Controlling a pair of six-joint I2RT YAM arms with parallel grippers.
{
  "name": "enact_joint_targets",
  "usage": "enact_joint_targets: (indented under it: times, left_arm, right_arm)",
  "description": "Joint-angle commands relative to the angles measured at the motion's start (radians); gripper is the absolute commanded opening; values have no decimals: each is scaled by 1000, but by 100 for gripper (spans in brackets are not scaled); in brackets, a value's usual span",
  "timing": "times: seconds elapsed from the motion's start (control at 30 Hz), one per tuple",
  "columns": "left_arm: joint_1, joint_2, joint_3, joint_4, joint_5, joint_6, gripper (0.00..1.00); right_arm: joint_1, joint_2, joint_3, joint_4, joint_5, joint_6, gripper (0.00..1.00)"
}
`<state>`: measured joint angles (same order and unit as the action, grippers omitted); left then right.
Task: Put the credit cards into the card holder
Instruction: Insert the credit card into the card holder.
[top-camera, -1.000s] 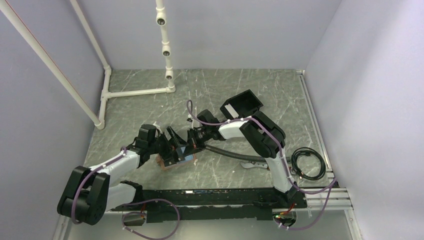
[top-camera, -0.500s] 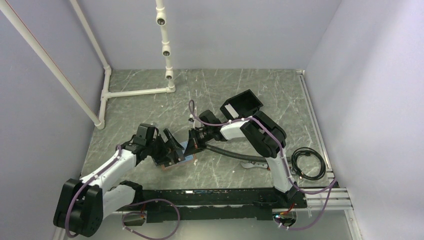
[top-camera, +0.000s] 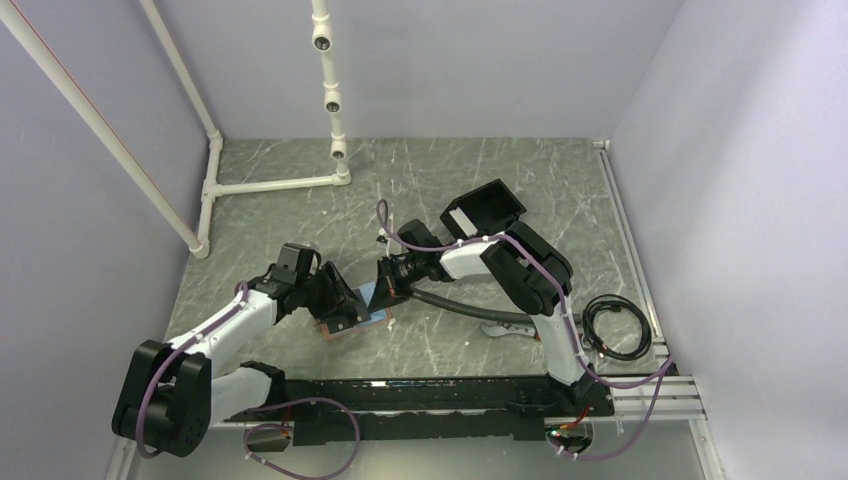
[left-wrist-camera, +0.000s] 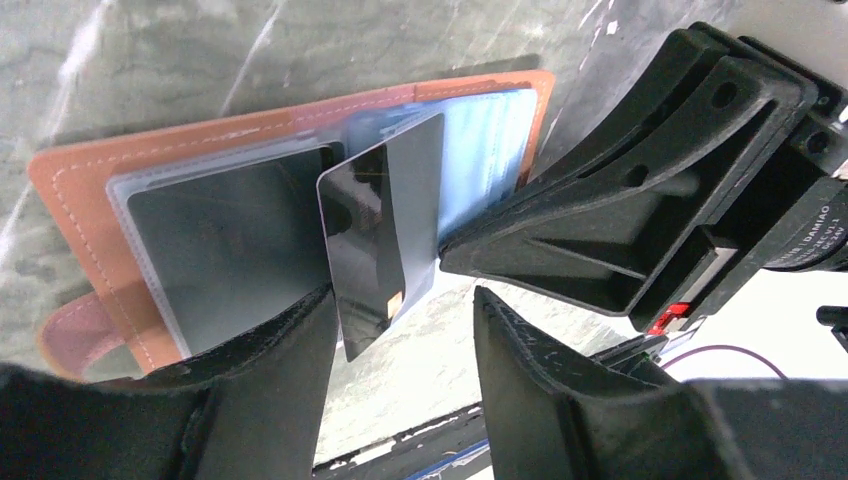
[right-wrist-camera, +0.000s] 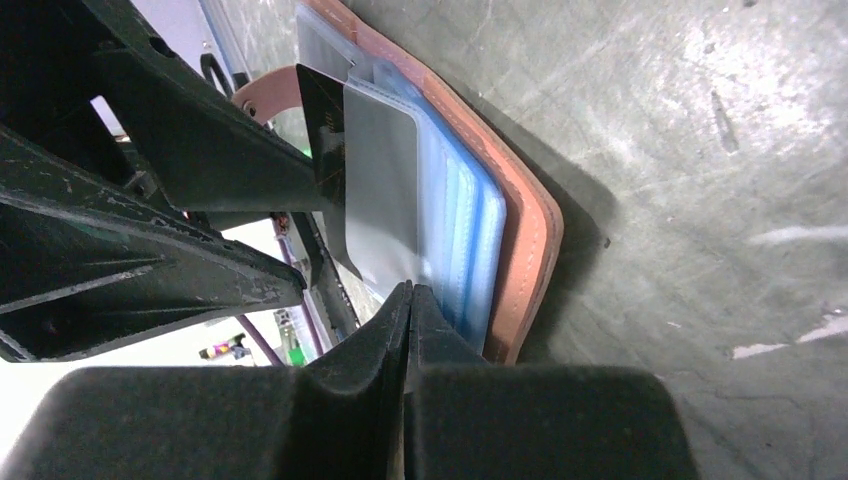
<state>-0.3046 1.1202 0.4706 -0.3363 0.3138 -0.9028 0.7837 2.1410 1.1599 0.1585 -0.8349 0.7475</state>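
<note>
Lying open on the tabletop (top-camera: 440, 342), the holder (left-wrist-camera: 80, 172) sits between both arms. The right pincer (right-wrist-camera: 410, 293) pinches a dark card (left-wrist-camera: 385, 225) tilted over the slots, and the left pincer (left-wrist-camera: 400, 305) is spread around its lower edge.
</note>
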Motion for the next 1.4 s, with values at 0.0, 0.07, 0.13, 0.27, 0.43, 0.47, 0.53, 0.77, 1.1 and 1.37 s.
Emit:
enact_joint_targets:
  times: [0.0,0.07,0.13,0.27,0.43,0.47,0.53,0.77,1.1,1.37]
  left_arm:
    - [-9,21,58,30,-22,21,55]
    - [-10,24,62,24,-24,19,53]
    - [-11,26,66,16,-25,21,48]
    - [-11,53,79,10,-17,34,48]
    - [-19,127,85,72,10,31,46]
    - [-21,142,85,90,16,30,46]
    - [-22,179,91,113,25,28,43]
    - [-27,152,71,134,0,25,41]
    - [-28,235,107,195,38,21,39]
    - [-43,298,136,247,57,8,37]
  right_arm:
    - [-27,6,-1,-166,145,-108,0]
    - [-32,-35,17,-215,138,-128,4]
    - [-42,-82,27,-257,148,-149,15]
    - [-57,-114,51,-338,168,-200,26]
    - [-60,-89,70,-373,219,-229,24]
    - [-60,-87,73,-376,231,-232,23]
    - [-60,-85,80,-383,225,-239,22]
    - [-82,-129,87,-409,212,-256,24]
    - [-115,-114,128,-503,274,-325,27]
    - [-174,-160,109,-495,228,-323,31]
